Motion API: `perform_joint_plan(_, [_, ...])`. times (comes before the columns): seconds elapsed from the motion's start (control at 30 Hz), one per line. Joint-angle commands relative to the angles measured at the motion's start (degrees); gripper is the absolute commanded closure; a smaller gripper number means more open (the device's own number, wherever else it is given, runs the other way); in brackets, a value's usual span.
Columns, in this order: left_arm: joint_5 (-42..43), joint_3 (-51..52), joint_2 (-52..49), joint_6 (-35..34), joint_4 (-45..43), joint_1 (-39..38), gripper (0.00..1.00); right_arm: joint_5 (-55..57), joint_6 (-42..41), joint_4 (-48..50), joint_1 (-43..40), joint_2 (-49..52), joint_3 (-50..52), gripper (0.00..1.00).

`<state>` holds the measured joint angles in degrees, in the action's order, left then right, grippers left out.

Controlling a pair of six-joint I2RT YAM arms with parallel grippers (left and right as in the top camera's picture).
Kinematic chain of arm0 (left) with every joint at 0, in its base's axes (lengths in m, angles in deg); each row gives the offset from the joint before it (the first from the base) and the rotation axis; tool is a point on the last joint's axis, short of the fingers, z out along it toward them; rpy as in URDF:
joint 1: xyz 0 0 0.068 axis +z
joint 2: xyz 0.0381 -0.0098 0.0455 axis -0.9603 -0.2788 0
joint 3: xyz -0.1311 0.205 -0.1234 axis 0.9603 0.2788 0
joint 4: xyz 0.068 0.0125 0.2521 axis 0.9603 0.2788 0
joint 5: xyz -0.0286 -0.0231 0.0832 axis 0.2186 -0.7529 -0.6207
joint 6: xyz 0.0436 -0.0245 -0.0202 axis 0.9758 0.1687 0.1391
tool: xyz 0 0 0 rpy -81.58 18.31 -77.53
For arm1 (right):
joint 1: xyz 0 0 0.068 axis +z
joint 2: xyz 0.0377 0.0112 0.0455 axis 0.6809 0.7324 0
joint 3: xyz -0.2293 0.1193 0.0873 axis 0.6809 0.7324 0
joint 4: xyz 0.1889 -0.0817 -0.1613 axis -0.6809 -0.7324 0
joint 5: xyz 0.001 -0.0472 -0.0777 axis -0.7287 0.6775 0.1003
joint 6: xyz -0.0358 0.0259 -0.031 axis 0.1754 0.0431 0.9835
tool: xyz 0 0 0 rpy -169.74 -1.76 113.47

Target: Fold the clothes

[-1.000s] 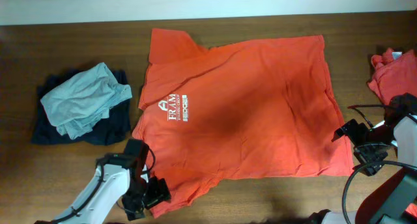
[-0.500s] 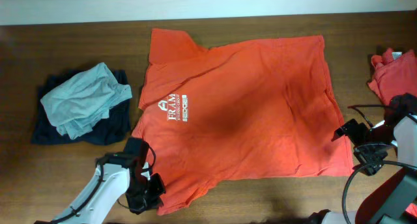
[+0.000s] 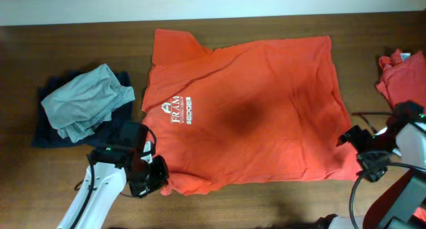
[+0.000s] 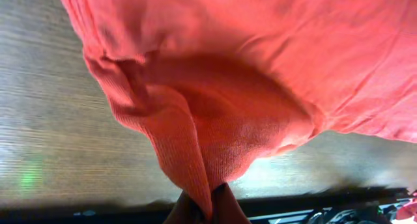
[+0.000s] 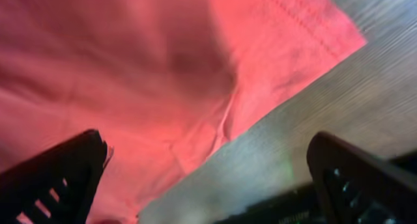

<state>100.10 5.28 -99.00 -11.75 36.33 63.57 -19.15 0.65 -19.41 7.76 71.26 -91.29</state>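
We've got the left arm reaching in low, its gripper (image 3: 154, 178) clenched on the lower-left edge of the shirt (image 3: 253, 109), spread flat on the table (image 3: 266, 206). The right gripper (image 3: 364, 154) hovers wide open over the shirt's right corner.

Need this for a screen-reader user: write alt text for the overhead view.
An orange-red T-shirt with a white chest logo lies spread on a dark wooden table, the left pincer shut on its near-left corner and the open right pincer at its near-right corner. A grey-and-dark clothes pile lies at left, another red garment at far right.
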Motion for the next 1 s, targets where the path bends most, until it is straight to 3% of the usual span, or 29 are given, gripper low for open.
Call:
perform_joint_plan(0.0, [-1.22,-1.29,0.76,1.79,0.48,0.28,0.99,0.20,-1.25,1.33,-1.03,0.31,2.71,0.01])
perform_joint_plan(0.2, [-1.27,-1.29,0.76,2.19,0.92,0.28,0.99,2.71,-3.43,1.49,-6.80,1.88,2.89,0.01])
perform_joint_plan(0.37, [-1.27,-1.29,0.76,2.19,0.57,0.28,0.99,2.45,-4.17,2.86,-11.04,2.62,3.96,0.08])
perform_joint_plan(0.7, [-1.22,-1.29,0.76,2.19,0.15,0.28,0.99,0.13,-6.25,16.98,-11.06,2.60,14.47,0.17])
perform_joint_plan(0.73, [-1.22,-1.29,0.76,2.19,0.15,0.28,0.99,0.13,-6.25,17.75,-11.04,2.60,15.41,0.21])
perform_joint_plan(0.83, [-1.22,-1.29,0.76,2.19,0.13,0.28,0.99,0.35,-6.21,18.34,-11.06,2.60,15.61,0.51])
perform_joint_plan(0.97, [-1.55,-1.29,0.76,2.19,0.09,0.28,0.99,0.17,-6.19,18.51,-11.04,2.58,15.61,0.79])
